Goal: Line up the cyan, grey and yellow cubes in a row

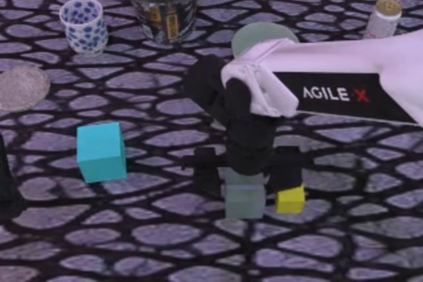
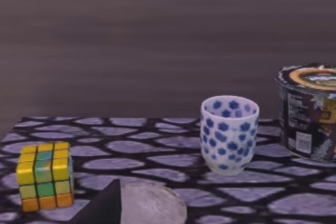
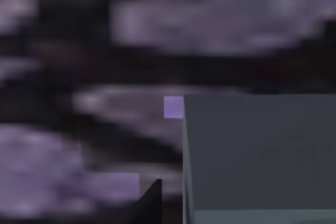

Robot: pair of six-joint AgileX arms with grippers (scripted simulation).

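Purple cobblestone pattern covers the whole counter [image 1: 165, 242], with a plain dark wall behind. Your right hand [image 1: 246, 173] is down over the grey cube [image 1: 244, 201], which sits between its two black fingers [image 1: 288, 166]; they're spread wide on either side of it and don't look clamped on it. Right wrist view has the cube's flat matte grey face at lower right. The little yellow cube [image 1: 290, 199] sits just beside the grey one on its right, by one finger. The big cyan cube [image 1: 101, 152] is well apart over on the left. Your left arm is parked at the left edge, can't tell what its hand is doing
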